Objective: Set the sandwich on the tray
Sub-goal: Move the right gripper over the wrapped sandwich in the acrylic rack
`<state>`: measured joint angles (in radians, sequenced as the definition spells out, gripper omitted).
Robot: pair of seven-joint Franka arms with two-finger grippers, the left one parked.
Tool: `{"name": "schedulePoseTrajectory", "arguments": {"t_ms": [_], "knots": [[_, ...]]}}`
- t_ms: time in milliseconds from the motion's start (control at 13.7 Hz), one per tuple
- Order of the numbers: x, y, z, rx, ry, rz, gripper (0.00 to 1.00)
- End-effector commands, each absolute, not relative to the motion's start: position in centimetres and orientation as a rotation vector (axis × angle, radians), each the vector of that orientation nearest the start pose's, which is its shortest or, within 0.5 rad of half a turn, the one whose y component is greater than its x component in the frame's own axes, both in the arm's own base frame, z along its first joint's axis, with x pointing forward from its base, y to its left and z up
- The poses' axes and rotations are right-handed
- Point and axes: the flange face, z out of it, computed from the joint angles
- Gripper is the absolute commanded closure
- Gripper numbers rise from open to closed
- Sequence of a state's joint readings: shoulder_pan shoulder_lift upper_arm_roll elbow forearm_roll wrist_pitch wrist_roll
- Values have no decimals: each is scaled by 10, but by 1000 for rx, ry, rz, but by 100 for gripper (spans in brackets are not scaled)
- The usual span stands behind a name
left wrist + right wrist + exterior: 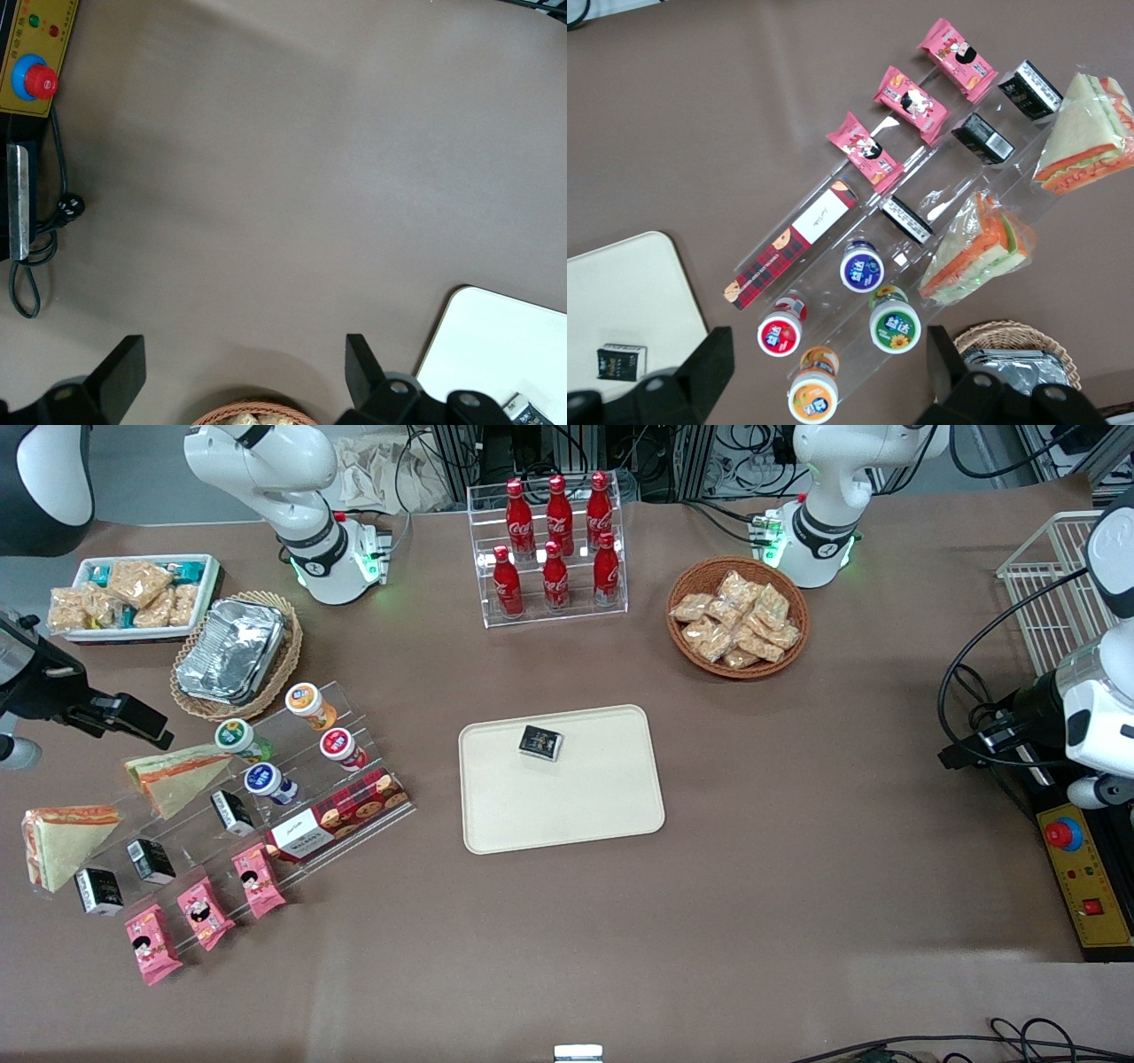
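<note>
Clear film on the sandwich point(60, 841) looks slippery imo; we risk a slip, or grabbing the green-striped sandwich point(175, 775) beside it by mistake. Target sits on the acrylic rack point(266, 806) at the working arm's end, well apart from the tray point(567, 815), which holds a small black packet point(541, 742). Gripper point(824, 354) hovers above the rack w/ fingers spread, nothing held.

Sandwich point(62, 841) in glossy clear film; tray point(567, 802) matt cream plastic; gripper point(824, 363) above shelf, matt black fingers apart.
</note>
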<state>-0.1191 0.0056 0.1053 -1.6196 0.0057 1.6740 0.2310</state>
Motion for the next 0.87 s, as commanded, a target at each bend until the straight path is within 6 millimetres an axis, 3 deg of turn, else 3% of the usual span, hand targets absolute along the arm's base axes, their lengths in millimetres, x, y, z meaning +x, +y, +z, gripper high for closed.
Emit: {"name": "schedulePoseTrajectory", "arguments": {"t_ms": [0,291,801], "knots": [[567,-16,603,-3145,427,-53,4],[568,-80,592,-3068,813,-24,4],[581,-186,564,-2986,1048,4,4]]}}
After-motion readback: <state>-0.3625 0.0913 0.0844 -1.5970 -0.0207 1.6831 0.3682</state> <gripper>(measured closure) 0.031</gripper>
